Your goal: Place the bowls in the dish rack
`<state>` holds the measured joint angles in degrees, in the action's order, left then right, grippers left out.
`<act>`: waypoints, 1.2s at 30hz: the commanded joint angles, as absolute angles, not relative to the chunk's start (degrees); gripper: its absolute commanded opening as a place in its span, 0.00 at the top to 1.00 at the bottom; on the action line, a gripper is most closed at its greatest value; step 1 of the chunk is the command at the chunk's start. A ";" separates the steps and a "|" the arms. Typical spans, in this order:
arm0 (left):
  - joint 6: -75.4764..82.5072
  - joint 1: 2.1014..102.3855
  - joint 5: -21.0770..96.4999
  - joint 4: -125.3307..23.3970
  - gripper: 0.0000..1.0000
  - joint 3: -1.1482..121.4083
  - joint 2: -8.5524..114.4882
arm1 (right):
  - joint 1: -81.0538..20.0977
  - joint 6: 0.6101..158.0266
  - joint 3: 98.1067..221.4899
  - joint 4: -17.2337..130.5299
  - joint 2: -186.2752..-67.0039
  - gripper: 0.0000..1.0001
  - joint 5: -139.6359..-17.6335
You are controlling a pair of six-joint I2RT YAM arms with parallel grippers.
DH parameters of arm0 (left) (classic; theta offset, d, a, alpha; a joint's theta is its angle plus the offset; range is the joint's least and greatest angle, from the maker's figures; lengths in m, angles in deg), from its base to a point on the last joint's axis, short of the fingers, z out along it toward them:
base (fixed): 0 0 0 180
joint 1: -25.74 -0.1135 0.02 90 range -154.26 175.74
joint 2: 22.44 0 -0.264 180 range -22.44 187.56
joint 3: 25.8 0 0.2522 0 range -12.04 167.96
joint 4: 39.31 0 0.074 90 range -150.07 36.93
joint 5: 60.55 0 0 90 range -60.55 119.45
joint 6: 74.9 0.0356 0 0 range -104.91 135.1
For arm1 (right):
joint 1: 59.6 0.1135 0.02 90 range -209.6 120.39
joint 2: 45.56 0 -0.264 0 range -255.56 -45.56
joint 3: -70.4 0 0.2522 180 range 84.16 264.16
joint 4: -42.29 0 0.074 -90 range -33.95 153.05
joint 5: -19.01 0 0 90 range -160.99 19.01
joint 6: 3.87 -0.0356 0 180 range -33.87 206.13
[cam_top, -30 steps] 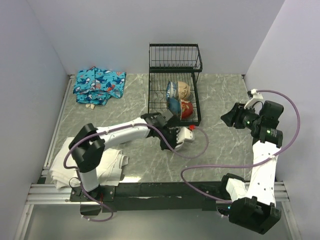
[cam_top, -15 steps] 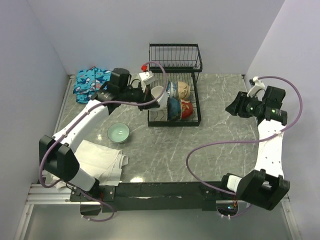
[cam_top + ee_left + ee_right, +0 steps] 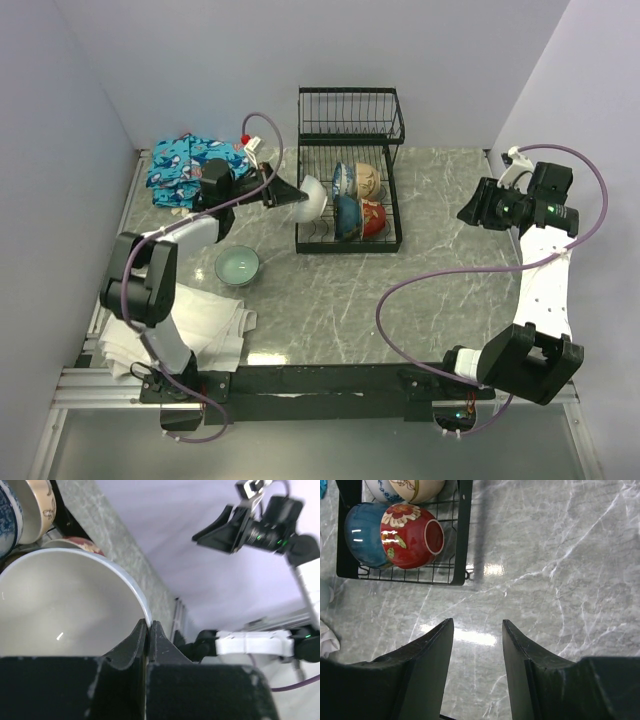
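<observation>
Overhead, from the left: a blue patterned cloth (image 3: 195, 168) lies at the table's far-left corner and a white towel (image 3: 200, 325) at the near-left edge. A pale green bowl (image 3: 238, 265) sits upright btwn them, well apart from both grippers. The left gripper (image 3: 288, 192) is pinched almost closed on the rim of a white bowl (image 3: 311, 197), tilted on edge just at the left side of the black wire dish rack (image 3: 350, 115); can't tell if bowl touches wire. Inside the rack, 4 bowls stand on edge: blue-and-white bowl (image 3: 345, 180) and cream bowl (image 3: 369, 181) behind, blue bowl (image 3: 348, 215) and red floral bowl (image 3: 373, 217) in front. The right gripper (image 3: 477, 635), fingers spread w/ nothing btwn them, hovers right of the rack. The table (image 3: 440, 300) is grey veined marble; plain pale walls (image 3: 250, 60) enclose three sides.
</observation>
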<state>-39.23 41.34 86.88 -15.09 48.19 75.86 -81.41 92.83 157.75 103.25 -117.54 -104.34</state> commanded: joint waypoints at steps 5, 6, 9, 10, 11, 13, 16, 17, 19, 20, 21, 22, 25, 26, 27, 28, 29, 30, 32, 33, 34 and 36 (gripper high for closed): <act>-65.85 40.25 87.20 17.33 0.99 49.13 85.66 | -81.84 94.66 157.64 104.83 -116.75 0.48 -102.28; -65.94 40.25 86.50 17.16 0.99 49.05 86.02 | -81.84 94.48 157.64 104.74 -116.75 0.48 -102.20; -68.56 40.25 84.92 20.13 0.99 49.31 88.30 | -81.84 94.13 157.64 104.74 -116.49 0.48 -102.37; -69.19 40.25 84.56 20.75 0.99 49.48 89.52 | -81.84 94.04 157.55 104.83 -116.40 0.48 -102.46; -69.71 40.25 84.12 21.02 0.99 49.75 90.14 | -81.93 93.96 157.47 104.92 -116.31 0.48 -102.37; -70.25 40.25 83.16 21.29 0.99 50.62 91.29 | -81.84 94.04 157.29 105.27 -116.22 0.48 -102.28; -70.07 40.25 82.02 20.41 0.99 51.15 92.52 | -81.84 94.22 156.85 105.36 -116.31 0.48 -101.84; -69.98 40.25 81.57 19.88 0.99 51.07 92.78 | -81.84 94.13 156.68 105.36 -116.14 0.48 -101.93; -70.07 40.33 80.69 19.79 0.99 50.80 93.75 | -81.84 94.04 156.41 105.01 -116.40 0.48 -101.93; -70.42 40.42 80.17 20.23 0.99 50.72 94.28 | -81.84 93.78 156.32 105.01 -116.49 0.48 -101.93; -70.94 40.51 79.82 20.58 0.99 50.63 94.72 | -81.84 93.78 156.32 104.92 -116.57 0.48 -101.93; -71.12 40.60 79.46 20.93 0.99 50.63 95.50 | -81.84 93.69 156.32 104.83 -116.66 0.48 -101.84; -72.79 40.69 78.49 22.85 0.99 50.89 97.52 | -81.84 93.78 156.76 105.09 -117.10 0.48 -101.58; -73.06 40.77 78.41 22.61 0.99 51.15 97.88 | -81.84 93.87 156.85 105.10 -117.28 0.48 -101.41; -73.41 40.86 78.41 22.69 0.99 51.68 98.23 | -81.84 93.87 157.20 105.27 -117.45 0.48 -101.32; -73.67 40.95 78.32 22.87 0.99 51.86 99.02 | -81.84 94.04 157.38 105.45 -117.63 0.48 -101.32; -73.85 41.04 78.14 23.13 0.99 52.21 99.46 | -81.84 94.13 157.64 105.88 -117.72 0.48 -101.23; -73.94 41.30 78.14 23.13 0.99 52.64 99.81 | -81.84 94.31 157.73 105.97 -117.89 0.48 -101.14; -74.03 41.65 77.88 23.31 0.99 52.91 100.43 | -81.93 94.39 157.64 106.06 -118.07 0.48 -101.14; -74.20 42.17 77.88 23.74 0.99 53.26 100.78 | -81.93 94.48 157.64 105.98 -118.24 0.48 -101.14; -74.20 42.53 77.96 23.83 0.99 53.52 101.13 | -81.84 94.48 157.55 105.97 -118.33 0.48 -101.14; -75.07 43.58 77.62 24.27 0.99 54.23 101.66 | -81.84 94.39 157.12 105.71 -118.51 0.48 -100.96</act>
<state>-72.87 41.51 78.79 16.36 50.74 101.98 -81.41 93.68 156.24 105.81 -117.87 -101.58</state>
